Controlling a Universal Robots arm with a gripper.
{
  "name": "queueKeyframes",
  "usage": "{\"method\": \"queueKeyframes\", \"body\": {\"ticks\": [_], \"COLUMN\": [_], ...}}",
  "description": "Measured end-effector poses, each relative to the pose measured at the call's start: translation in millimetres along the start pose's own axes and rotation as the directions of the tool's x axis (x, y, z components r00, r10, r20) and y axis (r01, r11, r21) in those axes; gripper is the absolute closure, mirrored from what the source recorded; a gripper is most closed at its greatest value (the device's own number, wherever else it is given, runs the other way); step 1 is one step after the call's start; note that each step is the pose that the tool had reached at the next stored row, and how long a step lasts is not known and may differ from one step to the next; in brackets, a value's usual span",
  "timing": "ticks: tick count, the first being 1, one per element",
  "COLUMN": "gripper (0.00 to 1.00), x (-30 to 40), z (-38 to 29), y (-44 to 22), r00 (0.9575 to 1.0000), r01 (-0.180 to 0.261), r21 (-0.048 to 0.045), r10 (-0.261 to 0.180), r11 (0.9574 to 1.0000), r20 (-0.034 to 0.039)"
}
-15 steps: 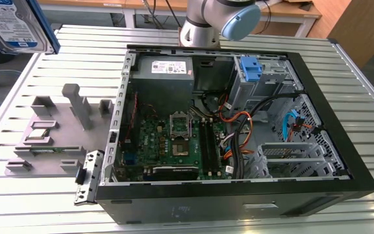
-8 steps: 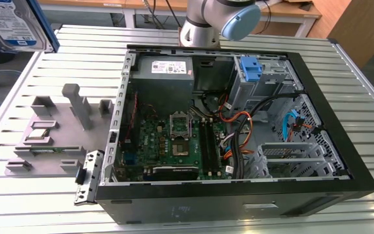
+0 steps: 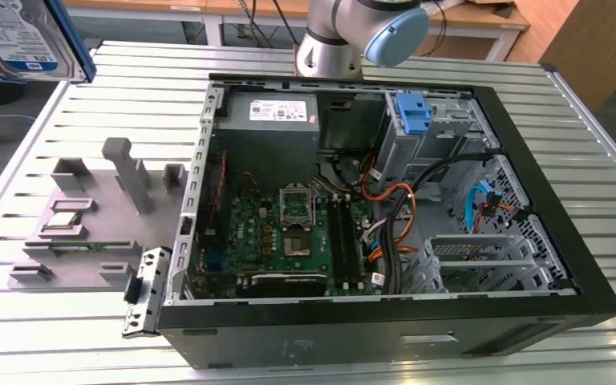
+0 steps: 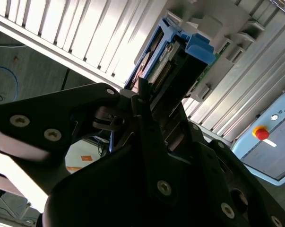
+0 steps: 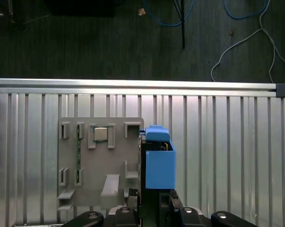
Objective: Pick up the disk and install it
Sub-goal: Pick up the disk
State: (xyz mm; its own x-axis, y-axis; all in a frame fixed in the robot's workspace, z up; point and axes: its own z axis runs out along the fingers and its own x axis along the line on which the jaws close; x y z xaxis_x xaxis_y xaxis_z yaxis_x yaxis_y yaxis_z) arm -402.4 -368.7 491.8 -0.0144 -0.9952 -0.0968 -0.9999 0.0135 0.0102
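Dangling edgewise, the disk (image 3: 19, 36), silver in a blue plastic carrier, is clamped tight in the black gripper (image 5: 156, 202), at ten o'clock from the open black computer case (image 3: 394, 321) on the ribbed aluminium table (image 3: 62, 341); dark floor (image 5: 85, 42) beyond.

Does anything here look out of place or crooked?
The disk hangs in mid-air at the exterior view's far left, apart from the open computer case. In the first wrist view the pincer clamps it, so it is held, not loose. A metal bracket sticks out askew from the case's edge.
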Motion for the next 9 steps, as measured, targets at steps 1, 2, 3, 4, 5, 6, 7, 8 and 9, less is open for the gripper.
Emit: {"method": "queueKeyframes", "body": {"ticks": [1, 2, 3, 4, 5, 6, 7, 8, 9], "gripper": [0.65, 0.65, 0.65, 0.65, 0.65, 0.65, 0.65, 0.65, 0.65], "x": [0.0, 0.0, 0.0, 0.0, 0.0, 0.0, 0.0, 0.0, -0.1], "z": [0.1, 0.1, 0.0, 0.0, 0.0, 0.0, 0.0, -0.1, -0.1], "y": [0.0, 0.0, 0.0, 0.0, 0.0, -0.3, -1.2, -2.3, -3.5], "r00": [1.0000, 1.0000, 1.0000, 1.0000, 1.0000, 1.0000, 1.0000, 1.0000, 1.0000], "r01": [0.000, 0.000, 0.000, 0.000, 0.000, 0.000, 0.000, 0.000, 0.000], "r21": [0.0001, 0.0002, 0.0002, 0.0001, 0.0001, 0.0001, 0.0000, -0.0001, -0.0002], "r10": [0.000, 0.000, 0.000, 0.000, 0.000, 0.000, 0.000, 0.000, 0.000], "r11": [1.0000, 1.0000, 1.0000, 1.0000, 1.0000, 1.0000, 1.0000, 1.0000, 1.0000], "r20": [0.0001, 0.0001, 0.0001, 0.0001, 0.0001, 0.0001, 0.0001, 0.0000, 0.0000]}}
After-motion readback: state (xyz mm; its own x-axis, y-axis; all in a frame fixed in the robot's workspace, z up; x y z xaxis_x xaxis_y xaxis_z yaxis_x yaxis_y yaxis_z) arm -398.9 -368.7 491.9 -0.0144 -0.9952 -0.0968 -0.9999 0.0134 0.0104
